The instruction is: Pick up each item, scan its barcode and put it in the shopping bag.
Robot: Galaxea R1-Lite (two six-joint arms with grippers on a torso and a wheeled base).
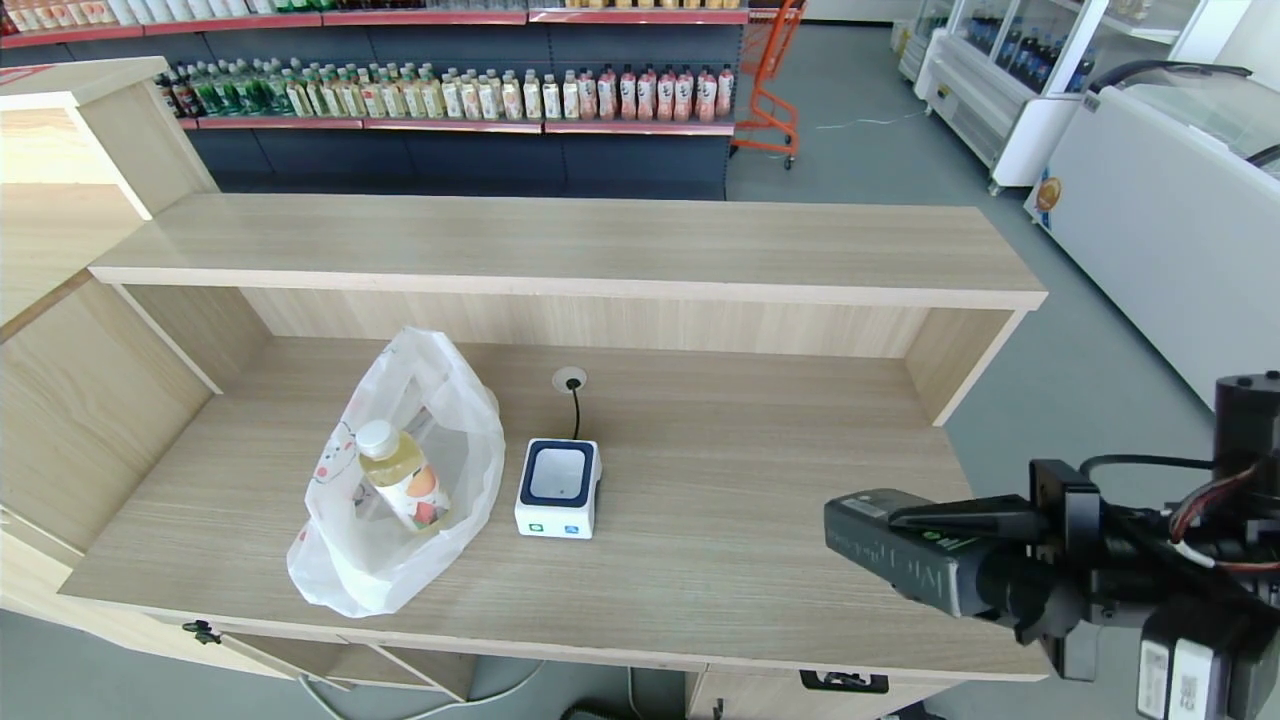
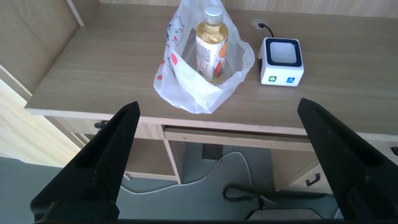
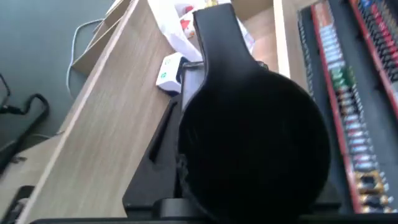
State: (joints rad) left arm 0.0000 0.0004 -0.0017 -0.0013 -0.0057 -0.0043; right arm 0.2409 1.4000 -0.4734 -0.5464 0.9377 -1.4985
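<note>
Shows the bottle (image 1: 400,485) leaning inside the shopping bag (image 1: 340,560) near the front-left corner of the desk (image 1: 750,560), scanner (image 1: 558,488) just beside the bag. Shows the left claw (image 2: 217,112) released and empty off the front edge; the right claw (image 1: 890,545) holding a boxed item near the front-right corner. For any further item, probably best: face barcode squarely to scanner window, then lower through bag mouth clear of bottle.
</note>
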